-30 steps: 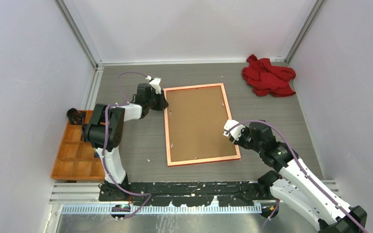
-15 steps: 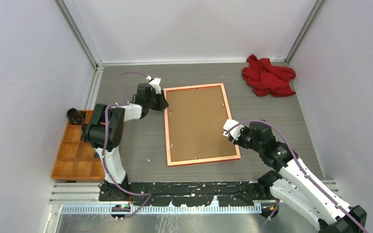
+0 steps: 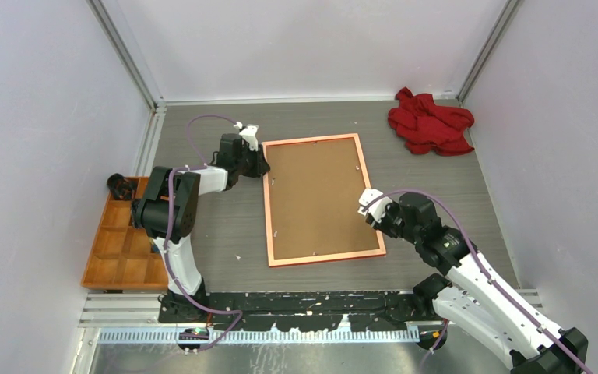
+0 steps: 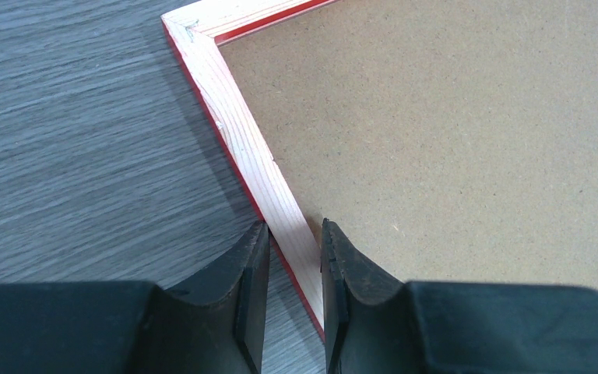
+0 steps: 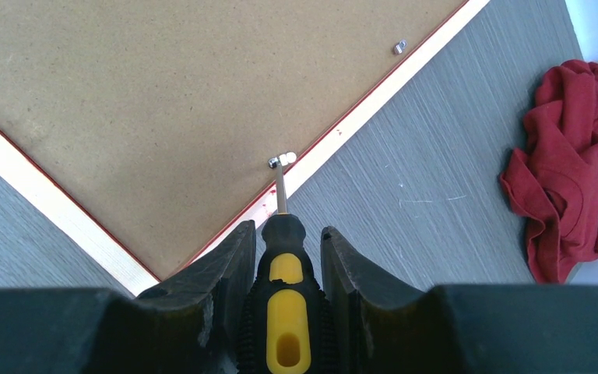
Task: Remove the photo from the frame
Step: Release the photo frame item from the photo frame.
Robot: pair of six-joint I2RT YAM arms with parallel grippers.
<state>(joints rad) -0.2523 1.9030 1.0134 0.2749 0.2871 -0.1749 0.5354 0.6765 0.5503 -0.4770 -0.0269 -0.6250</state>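
The red frame lies face down on the table, its pale wooden back rim upward. A brown backing board fills it and hides the photo. My left gripper is shut on the frame's left rim near the far left corner, one finger on each side of the rim. My right gripper is shut on a black and yellow screwdriver at the frame's right edge. The screwdriver tip touches a small metal clip at the edge of the backing board.
A second metal clip sits farther along the same rim. A crumpled red cloth lies at the far right corner of the table. An orange compartment tray stands at the left edge, with a dark object at its far end.
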